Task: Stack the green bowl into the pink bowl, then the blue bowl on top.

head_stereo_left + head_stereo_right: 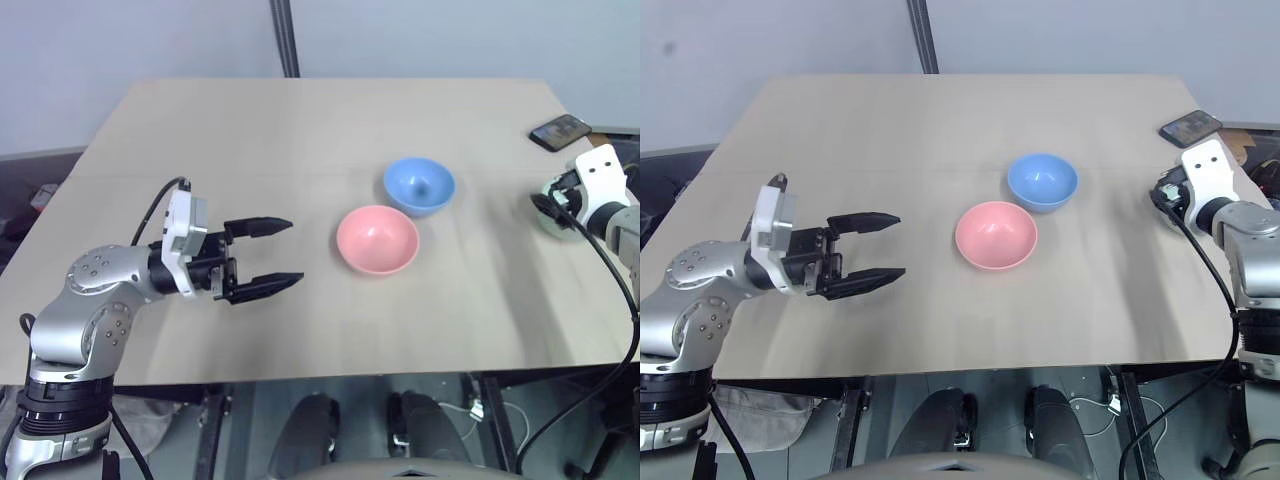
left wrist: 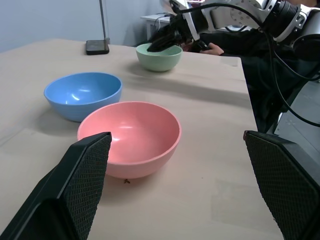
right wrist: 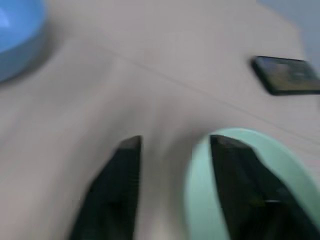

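The pink bowl (image 1: 377, 240) sits upright near the middle of the table (image 1: 300, 130), and the blue bowl (image 1: 419, 186) stands just behind it to the right, close beside it. The green bowl (image 2: 159, 57) rests near the table's right edge. My right gripper (image 3: 175, 142) is open astride its rim: one finger is inside the bowl, the other outside, with a gap to the rim. My left gripper (image 1: 265, 255) hovers open and empty left of the pink bowl, pointing toward it.
A black phone (image 1: 560, 130) lies at the far right corner of the table, just beyond the green bowl. A dark pole (image 1: 285, 40) rises behind the table's far edge.
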